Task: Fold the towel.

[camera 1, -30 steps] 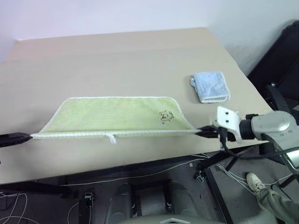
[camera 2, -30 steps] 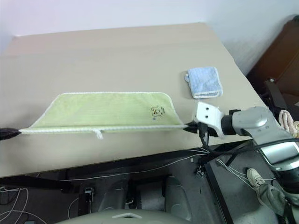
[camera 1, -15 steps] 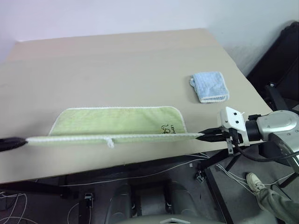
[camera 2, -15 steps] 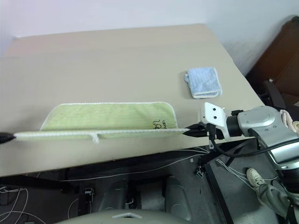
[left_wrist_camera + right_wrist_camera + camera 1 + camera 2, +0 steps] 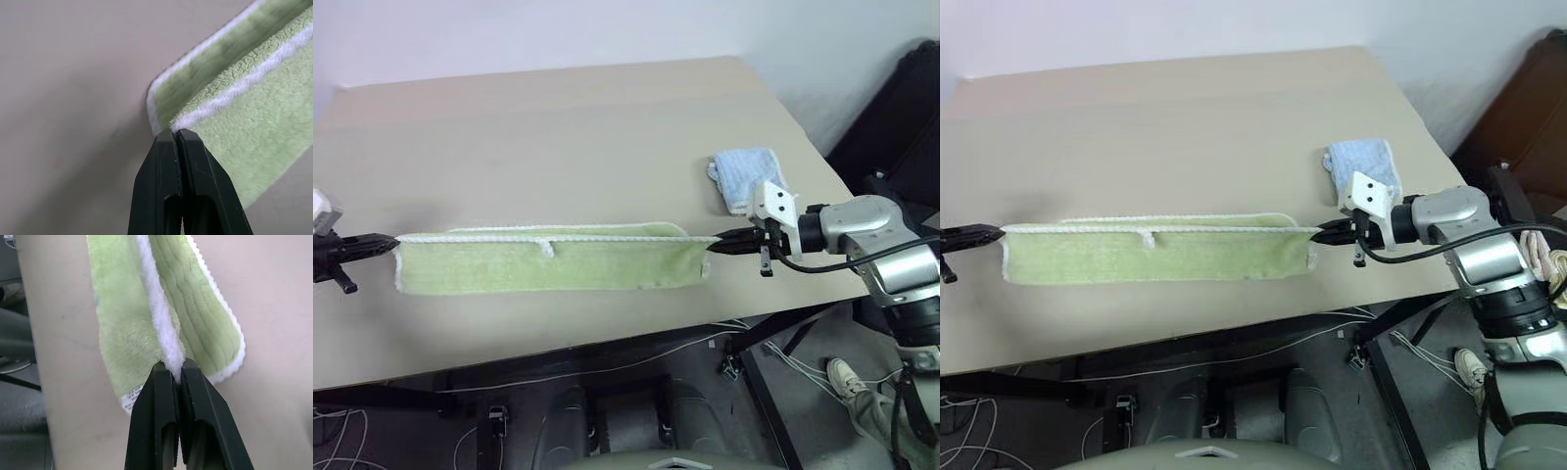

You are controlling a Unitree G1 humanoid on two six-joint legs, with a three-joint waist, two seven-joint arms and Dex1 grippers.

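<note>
both hands (image 5: 374, 244) (image 5: 717, 245) pinch the towel (image 5: 548, 266) taut.

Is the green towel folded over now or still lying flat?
Partly folded. The green towel is doubled lengthwise: its held edge hangs over the far half on the table, each corner pinched by the left gripper and right gripper.

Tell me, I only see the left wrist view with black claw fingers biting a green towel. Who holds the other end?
Observer: The right claw is shut on the towel at its other corner.
Operator: Is anything else on the table?
Observer: Yes, a small blue towel lies just behind the right claw.
Operator: Is there a loop on my towel?
Observer: A little white loop hangs from the raised edge, nearer the left claw.
</note>
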